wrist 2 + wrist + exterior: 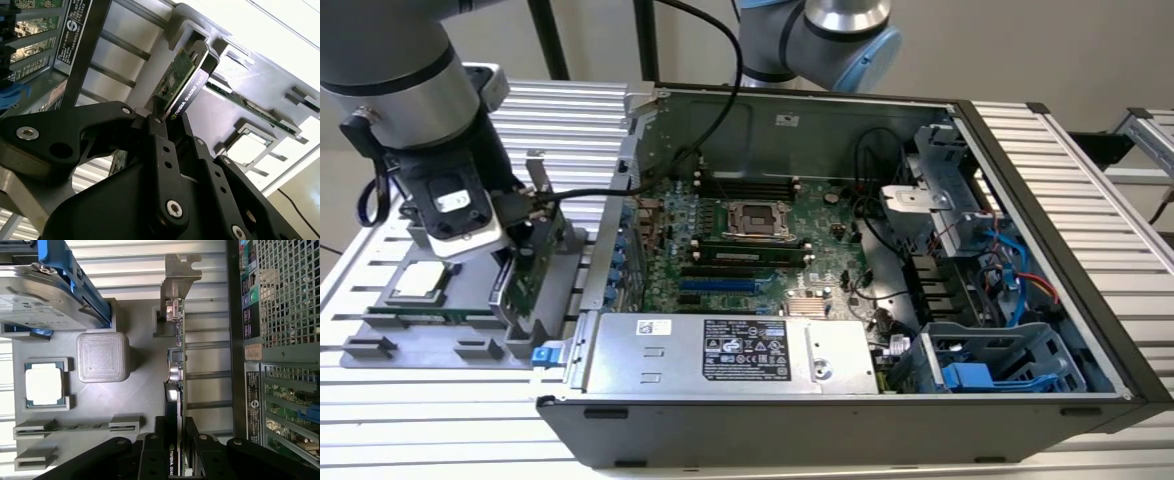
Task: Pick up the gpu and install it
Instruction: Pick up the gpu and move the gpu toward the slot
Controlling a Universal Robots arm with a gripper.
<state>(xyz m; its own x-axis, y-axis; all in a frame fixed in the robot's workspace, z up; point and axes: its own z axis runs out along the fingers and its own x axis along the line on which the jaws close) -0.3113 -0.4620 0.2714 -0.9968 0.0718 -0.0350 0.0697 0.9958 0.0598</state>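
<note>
in the exterior view the hand (518, 232) is largely masked by the arm's wrist and its camera housing, so the fingers are hard to make out there. the gpu (519, 280) shows the green face of its board, standing upright in the holder tray (400, 335). the tray lies on the slatted worktop (454, 420), to the exterior view's left of the open computer case (854, 410). both wrist views cut the hand's body off at the frame edge. the first wrist view looks along the card: the gpu (176, 365) stands on edge over the holder tray (140, 395), with its silver bracket at the far end by a slotted post. the hand (176, 424) straddles the near end, a black finger (161, 440) against each face with no gap to be seen, so it is closed on the card. that view also takes in a processor chip (44, 384), a memory stick (75, 426) and a hard drive (35, 295) in a blue frame, all well apart from the card. the second wrist view shows the black cooler side of the gpu (192, 85) rising from between the fingers (157, 145), which hide the card's near end. the arm comes down steeply over the tray with its wrist close above the card, which is outside the case.
</note>
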